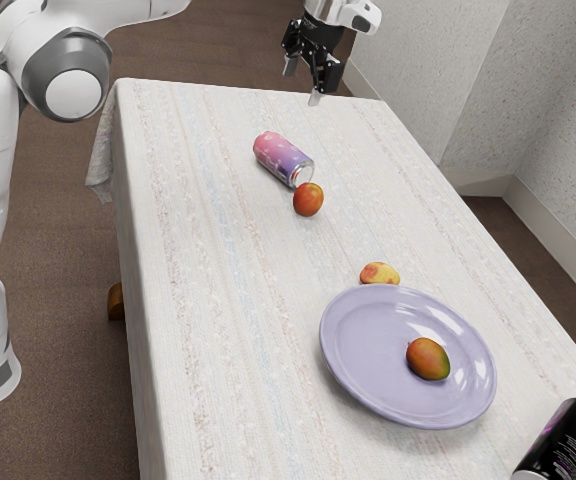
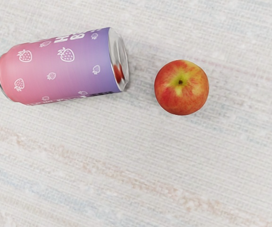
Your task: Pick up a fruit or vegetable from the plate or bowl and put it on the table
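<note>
At the exterior view's top, my gripper (image 1: 302, 83) stands open above the table's far end, its two fingertips apart and nothing between them. A lilac plate (image 1: 368, 350) lies far from it, near the exterior view's lower right. On the plate rests one orange-green mango (image 1: 428, 359). A yellow-red fruit (image 1: 379, 273) sits on the cloth just beyond the plate's rim. Farther toward the gripper is a red apple (image 1: 308, 199), also on the cloth; the wrist view shows this apple (image 2: 181, 87) from above, stem side up.
Beside the apple lies a pink-purple can (image 1: 283, 160) on its side; in the wrist view the can (image 2: 63, 66) has its metal end toward the apple. A black can (image 1: 565, 445) lies at the exterior view's lower right corner. A white patterned cloth (image 1: 208, 300) covers the table.
</note>
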